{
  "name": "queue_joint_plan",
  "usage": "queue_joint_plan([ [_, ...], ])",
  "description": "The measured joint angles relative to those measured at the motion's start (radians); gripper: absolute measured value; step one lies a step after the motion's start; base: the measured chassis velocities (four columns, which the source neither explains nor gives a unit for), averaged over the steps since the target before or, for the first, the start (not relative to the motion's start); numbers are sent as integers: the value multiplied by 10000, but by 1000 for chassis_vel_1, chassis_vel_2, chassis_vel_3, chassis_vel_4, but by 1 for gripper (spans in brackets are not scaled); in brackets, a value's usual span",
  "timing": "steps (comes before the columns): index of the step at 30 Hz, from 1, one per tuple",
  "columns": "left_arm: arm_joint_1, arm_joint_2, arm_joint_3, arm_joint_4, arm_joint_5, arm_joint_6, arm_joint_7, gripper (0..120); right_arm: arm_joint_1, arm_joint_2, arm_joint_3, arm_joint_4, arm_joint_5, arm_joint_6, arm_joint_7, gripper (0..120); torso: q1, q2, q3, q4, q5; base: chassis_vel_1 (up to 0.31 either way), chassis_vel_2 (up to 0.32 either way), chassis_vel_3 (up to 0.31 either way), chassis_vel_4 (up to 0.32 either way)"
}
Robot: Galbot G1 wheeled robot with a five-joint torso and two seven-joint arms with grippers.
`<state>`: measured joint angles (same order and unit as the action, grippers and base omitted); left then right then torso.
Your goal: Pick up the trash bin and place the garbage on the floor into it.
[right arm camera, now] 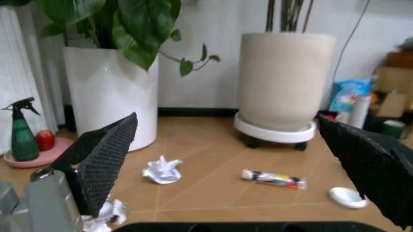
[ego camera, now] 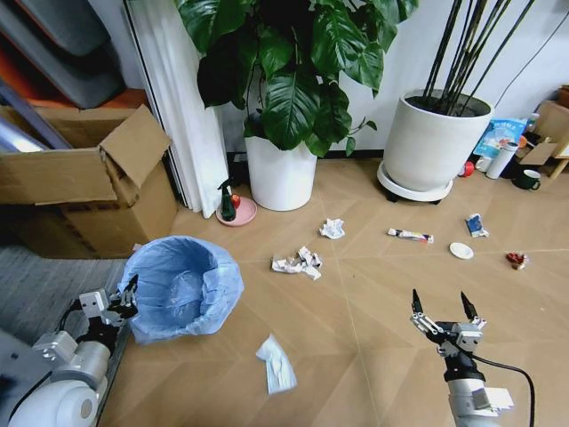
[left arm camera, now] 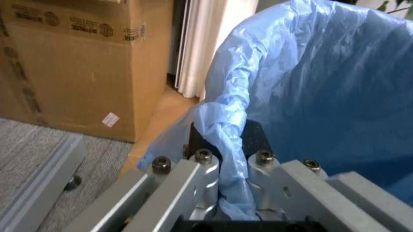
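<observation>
Nearest the camera, at lower left of the head view, the left gripper (ego camera: pixel 127 296) is seen clamped on the rim of the small round trash bin lined with a crinkled light-blue plastic bag (ego camera: pixel 182 286); in the left wrist view the bag's folded edge (left arm camera: pixel 227 126) is pinched between the metal fingers (left arm camera: pixel 205 180). The bin is set on the light tan chevron-pattern wooden floor (ego camera: pixel 373 356), just beside a grey carpeted strip (ego camera: pixel 40 289). At lower right the right gripper (ego camera: pixel 444 313) is held above bare floor with its two black fingers spread wide apart and nothing between them; the textured fingers (right arm camera: pixel 103 159) are shown spread in the right wrist view. A flat white-and-pale-blue plastic wrapper (ego camera: pixel 277 363) lies on the floor between the two arms, near the bin. Farther out, a crumpled white paper wad (ego camera: pixel 300 263) lies at mid-floor, and a second, smaller crumpled white wad (ego camera: pixel 332 229) lies beyond it. To the right are scattered a flat tube (ego camera: pixel 410 236), a white disc (ego camera: pixel 461 251), a blue-white packet (ego camera: pixel 476 225) and a red wrapper (ego camera: pixel 516 260), all well apart from the bin. Behind the litter stand a tall white plant pot with broad green leaves (ego camera: pixel 281 171), a wide round white pot on a wheeled base (ego camera: pixel 434 142), a green spray bottle on a pink saucer (ego camera: pixel 228 201) and an open brown cardboard box (ego camera: pixel 89 182).
</observation>
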<state>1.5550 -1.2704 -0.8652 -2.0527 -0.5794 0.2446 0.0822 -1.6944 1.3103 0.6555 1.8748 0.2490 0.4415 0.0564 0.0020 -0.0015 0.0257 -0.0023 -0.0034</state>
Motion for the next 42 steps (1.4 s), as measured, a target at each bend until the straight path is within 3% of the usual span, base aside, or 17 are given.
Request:
queue_joint_plan([
  [4,52,34,0,-72,0,0,-9,0,213,-187,-623,-219,440,-53,-133,100,1,0,0,0,6,-91,125,81,-96],
  [7,294,79,-14,-204,24,-1,-10,0,413,-622,-1945,-520,2267,-639,-932,100,-1,1,-3,0,8,-16,3,-8,-6],
  [9,358,90,-39,-235,30,-2,-10,0,437,-726,-2260,-602,2534,-817,-1041,100,-2,1,-3,0,8,20,-50,-34,45],
  [15,614,245,-218,-320,53,-7,-44,0,897,-1609,-4540,-1814,2749,-1968,-1335,100,-3,1,-4,5,0,51,-29,-24,43],
  [19,374,517,-27,-126,31,61,-108,0,978,-1739,-4709,-1894,3001,-2489,-1418,100,-2,2,-4,-1,-14,0,0,0,0],
  [23,411,580,-3,7,61,66,-105,0,1185,-2324,-4980,-1853,3499,-2987,-1382,100,-2,1,-1,-5,22,0,0,0,0],
  [25,415,579,-2,33,70,63,-104,0,1201,-2472,-4992,-1776,3604,-3051,-1341,100,-2,1,-1,-1,14,0,0,0,0],
  [26,422,523,-1,81,101,49,-86,0,1176,-2917,-5007,-1519,3823,-3129,-1249,100,-2,1,-2,1,-2,0,0,0,0],
  [28,420,440,-6,92,119,42,-83,0,1091,-3168,-4844,-1153,3954,-3139,-1164,100,-2,1,-2,0,17,0,0,0,0],
  [33,390,388,15,105,176,42,-77,0,761,-4227,-4077,435,5042,-3449,-860,100,-2,1,-2,-2,5,0,0,0,0],
  [39,316,435,33,112,144,59,-85,0,835,-5583,-4108,1050,6088,-3779,-536,100,-2,1,-2,-2,5,0,0,0,0],
  [42,322,471,34,176,144,67,-86,0,1192,-6568,-4362,1513,7860,-4738,-230,100,-2,1,-2,1,0,0,0,0,0],
])
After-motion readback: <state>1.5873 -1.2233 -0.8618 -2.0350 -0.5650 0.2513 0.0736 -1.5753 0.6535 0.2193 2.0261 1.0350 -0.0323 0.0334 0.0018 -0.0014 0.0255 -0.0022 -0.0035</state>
